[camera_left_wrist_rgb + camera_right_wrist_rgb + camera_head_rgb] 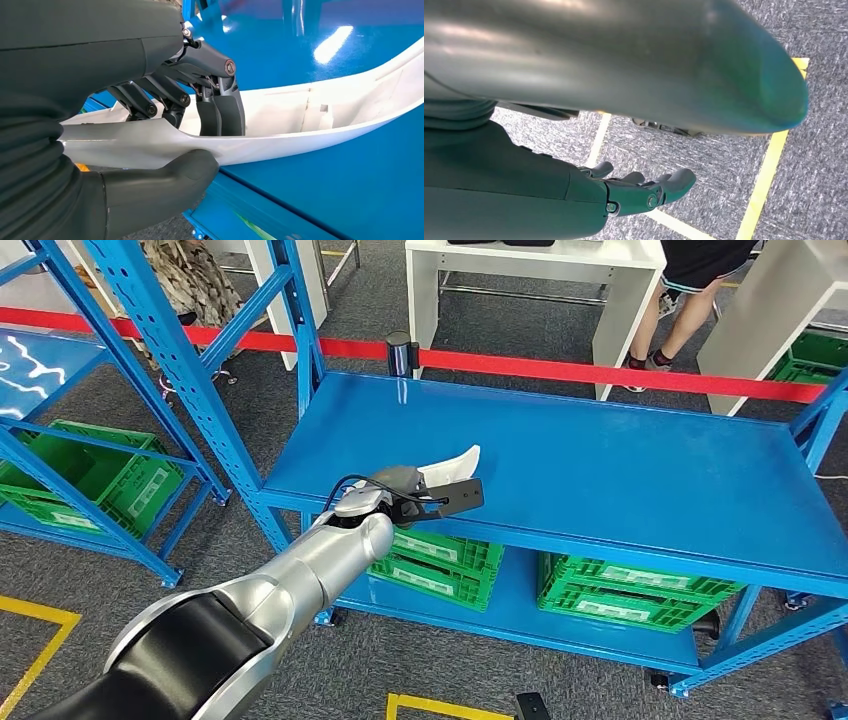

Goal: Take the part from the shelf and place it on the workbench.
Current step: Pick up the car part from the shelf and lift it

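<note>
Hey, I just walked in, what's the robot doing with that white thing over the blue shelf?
The robot's left hand grips a curved white part, thumb under its edge and fingers inside, at the front edge of the blue shelf. Whether the part touches the surface I can't tell. The right hand hangs empty over the grey floor with its yellow lines. A person stands behind the red barrier tape.

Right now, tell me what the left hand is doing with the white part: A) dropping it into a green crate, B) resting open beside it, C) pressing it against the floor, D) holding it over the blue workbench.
D: the left hand grips the white part between thumb and fingers above the blue workbench.
</note>
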`<control>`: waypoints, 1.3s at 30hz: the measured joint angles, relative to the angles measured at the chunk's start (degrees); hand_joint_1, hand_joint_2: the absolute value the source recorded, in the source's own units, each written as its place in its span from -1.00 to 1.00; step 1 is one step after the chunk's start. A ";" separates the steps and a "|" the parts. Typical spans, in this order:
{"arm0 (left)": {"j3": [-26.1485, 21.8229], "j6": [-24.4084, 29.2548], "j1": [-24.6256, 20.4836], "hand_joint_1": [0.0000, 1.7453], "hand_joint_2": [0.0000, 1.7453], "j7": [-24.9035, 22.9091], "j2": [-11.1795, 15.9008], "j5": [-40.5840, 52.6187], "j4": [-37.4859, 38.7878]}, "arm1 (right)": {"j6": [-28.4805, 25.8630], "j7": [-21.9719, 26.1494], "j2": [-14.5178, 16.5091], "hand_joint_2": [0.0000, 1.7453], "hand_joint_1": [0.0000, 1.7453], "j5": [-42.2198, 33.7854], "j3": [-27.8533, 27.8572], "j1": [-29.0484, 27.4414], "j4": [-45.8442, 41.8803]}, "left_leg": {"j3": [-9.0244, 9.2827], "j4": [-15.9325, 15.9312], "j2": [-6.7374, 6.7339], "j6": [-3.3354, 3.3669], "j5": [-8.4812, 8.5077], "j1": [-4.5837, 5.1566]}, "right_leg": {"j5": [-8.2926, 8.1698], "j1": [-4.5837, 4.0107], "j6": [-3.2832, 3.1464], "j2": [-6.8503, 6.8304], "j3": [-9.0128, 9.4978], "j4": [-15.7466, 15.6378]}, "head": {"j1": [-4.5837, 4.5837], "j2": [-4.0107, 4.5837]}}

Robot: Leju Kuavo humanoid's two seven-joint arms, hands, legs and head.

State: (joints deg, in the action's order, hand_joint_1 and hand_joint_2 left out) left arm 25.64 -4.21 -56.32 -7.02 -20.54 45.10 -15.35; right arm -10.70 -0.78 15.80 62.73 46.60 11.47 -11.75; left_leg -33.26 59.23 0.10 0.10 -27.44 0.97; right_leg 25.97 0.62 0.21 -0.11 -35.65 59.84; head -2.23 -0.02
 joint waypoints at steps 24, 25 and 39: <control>0.00 -0.74 0.01 1.00 1.00 0.31 -0.11 0.67 -0.01 | -0.01 0.01 0.00 -1.00 -1.00 -0.50 0.19 0.13 0.00 | 0.00 0.00 0.00 0.00 0.00 0.00 | 0.00 0.00 0.00 0.01 0.00 0.00 | 0.00 0.00; 0.00 -0.81 0.01 1.00 1.00 0.28 -0.11 0.67 0.00 | -0.01 0.01 0.00 -1.00 -1.00 -0.50 0.21 0.13 0.01 | 0.00 0.00 0.00 0.00 0.00 0.00 | 0.00 0.00 0.00 0.01 0.00 0.00 | 0.00 0.00; 0.00 -1.74 -0.01 1.00 1.00 -0.14 -0.11 0.64 0.01 | 0.01 0.03 0.00 -1.00 -1.00 -0.35 0.42 0.13 0.01 | 0.00 0.00 0.00 0.00 0.00 0.00 | 0.00 0.00 0.00 0.00 0.01 0.00 | 0.00 0.00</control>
State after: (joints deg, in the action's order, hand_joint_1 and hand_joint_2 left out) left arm 25.64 -5.95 -56.32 -7.16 -20.65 45.75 -15.34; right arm -10.69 -0.74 15.80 62.38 47.01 11.60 -11.75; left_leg -33.26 59.23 0.10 0.11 -27.44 0.97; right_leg 25.97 0.62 0.22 -0.11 -35.64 59.84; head -2.23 -0.02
